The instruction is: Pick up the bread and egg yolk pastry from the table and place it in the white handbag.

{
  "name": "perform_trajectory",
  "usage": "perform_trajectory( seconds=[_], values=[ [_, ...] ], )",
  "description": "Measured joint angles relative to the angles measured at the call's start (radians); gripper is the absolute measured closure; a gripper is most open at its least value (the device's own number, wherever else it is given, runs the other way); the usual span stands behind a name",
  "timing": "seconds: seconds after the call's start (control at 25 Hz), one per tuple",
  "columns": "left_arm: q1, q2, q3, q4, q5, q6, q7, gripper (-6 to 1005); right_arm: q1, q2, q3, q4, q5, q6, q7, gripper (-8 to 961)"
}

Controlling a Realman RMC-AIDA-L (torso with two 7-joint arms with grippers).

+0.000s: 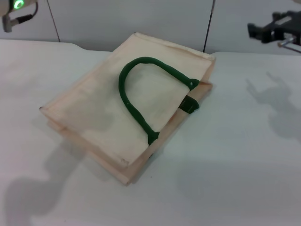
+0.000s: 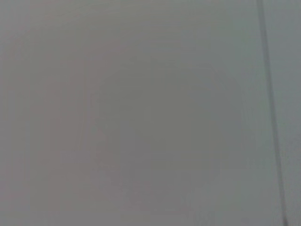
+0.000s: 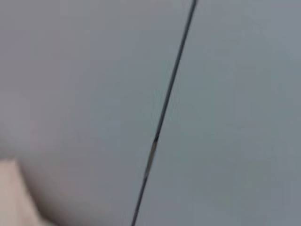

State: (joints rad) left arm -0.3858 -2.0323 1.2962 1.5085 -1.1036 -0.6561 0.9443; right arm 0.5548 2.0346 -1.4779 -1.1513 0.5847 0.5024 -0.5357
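White handbag (image 1: 108, 108) lies flat, well apart from right pincer (image 1: 256, 32), grip unclear.

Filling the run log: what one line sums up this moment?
white handbag flat on table | bread, pastry unseen | left gripper, right gripper raised at far corners

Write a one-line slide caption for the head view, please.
White handbag lying flat on the table, green handle on top, both arms raised at the far corners; no bread or pastry in sight.
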Motion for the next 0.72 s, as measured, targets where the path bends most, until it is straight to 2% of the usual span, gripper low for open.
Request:
perform_trajectory(
  seconds=[0.12,0.2,0.48,0.64,0.68,0.72],
  values=[
    [0.039,-0.001,0.037,-0.044,-0.121,0.125,0.111,150,-0.06,0.0,-0.056,0.021,0.047,-0.201,0.001,256],
    [0.059,-0.001,0.057,-0.097,-0.251,0.187,0.247,151,-0.092,-0.001,-0.09,0.048,0.085,-0.317,0.001,256],
    [0.074,0.0,0.06,-0.315,-0.696,0.205,0.731,154,-0.138,-0.002,-0.282,0.248,0.159,-0.768,0.057,256],
    [0.07,-0.002,0.061,-0.439,-0.902,0.198,0.985,155,-0.136,-0.004,-0.382,0.409,0.16,-0.97,0.251,256],
    [0.07,-0.005,0.061,-0.491,-0.99,0.197,1.077,155,-0.134,-0.004,-0.4,0.446,0.157,-1.01,0.3,256],
    [0.07,-0.005,0.061,-0.491,-0.99,0.197,1.077,156,-0.131,-0.005,-0.424,0.488,0.154,-1.062,0.362,256]
  ],
)
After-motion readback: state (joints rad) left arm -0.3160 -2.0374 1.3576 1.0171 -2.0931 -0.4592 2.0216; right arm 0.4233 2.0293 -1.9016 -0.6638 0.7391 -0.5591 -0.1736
